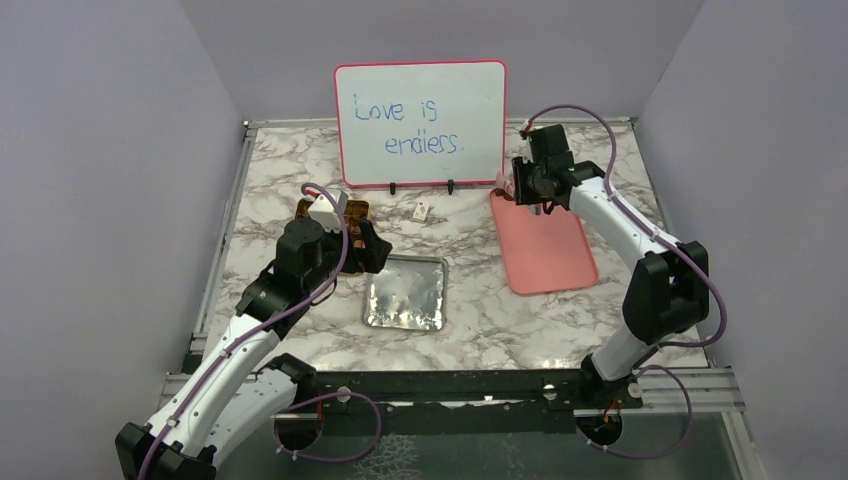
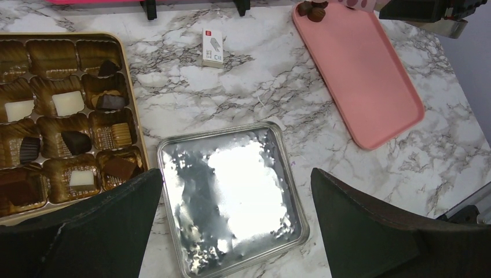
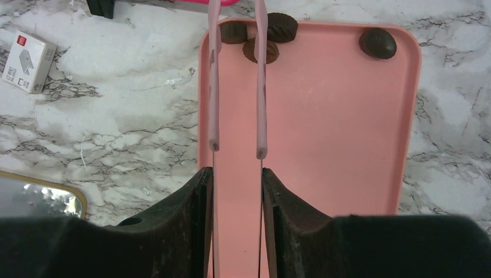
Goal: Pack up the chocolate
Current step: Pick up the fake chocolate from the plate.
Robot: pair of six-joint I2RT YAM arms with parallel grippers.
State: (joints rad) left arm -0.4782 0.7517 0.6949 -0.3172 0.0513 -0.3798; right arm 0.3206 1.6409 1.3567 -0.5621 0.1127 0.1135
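chocolate pieces sat at the far end of a pink tray. the right pincer gripped pink tongs reaching them; the left pincer hung wide open.

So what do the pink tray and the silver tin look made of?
The pink tray looks like plastic or silicone: matte, even colour, soft rounded rim. The silver tin is probably thin metal: mirror-bright, wavy reflections.

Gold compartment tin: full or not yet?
Partly full: the gold compartment tin holds white and dark chocolate pieces, but its two top-left cups are bare in the left wrist view.
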